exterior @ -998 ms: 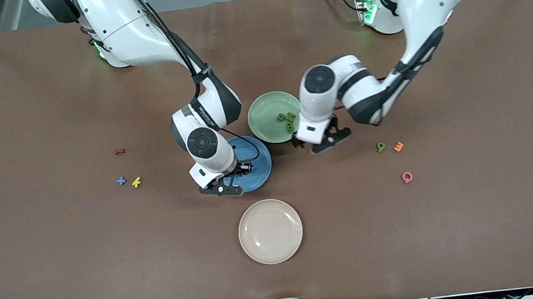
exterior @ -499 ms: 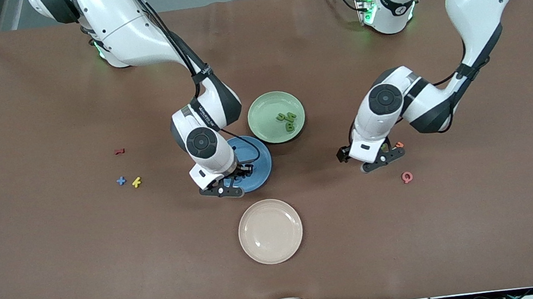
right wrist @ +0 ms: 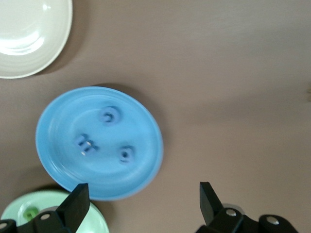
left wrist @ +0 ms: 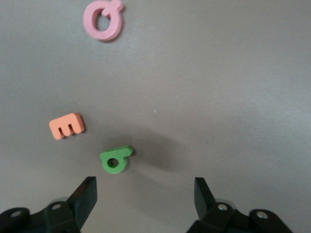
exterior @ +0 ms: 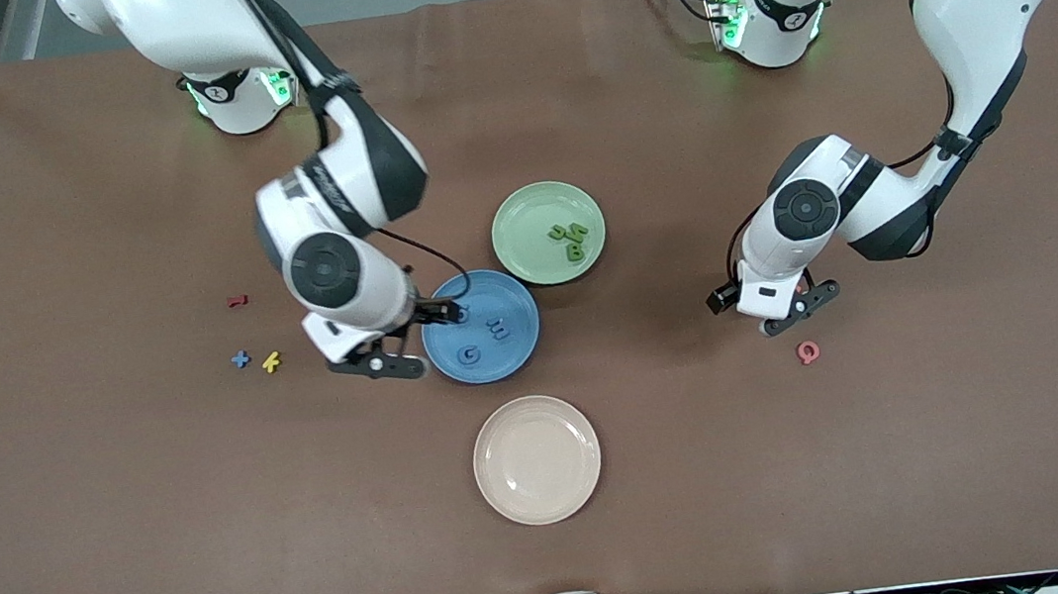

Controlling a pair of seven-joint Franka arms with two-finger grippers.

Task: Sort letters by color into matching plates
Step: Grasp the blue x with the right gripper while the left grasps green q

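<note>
Hovering over the last loose green letter (left wrist: pixel 116 159), your left gripper (left wrist: pixel 145 194) has its fingers wide apart and empty, with the piece lying just off-centre toward one fingertip, tail pointing sideways across the gap. That offset is what you need to fix. In the front view the left gripper's body hides it, beside the pink letter (exterior: pixel 807 352); only the left wrist view shows it, next to the orange letter (left wrist: pixel 67 125). Your right gripper (exterior: pixel 394 337), fingers also apart, sits at the blue plate (exterior: pixel 520 348), well away from the green plate (exterior: pixel 520 218).

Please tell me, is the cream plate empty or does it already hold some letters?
Empty. The cream plate shows only its bare glazed surface in the front view, with no letter on it; the right wrist view shows part of it, also bare.
</note>
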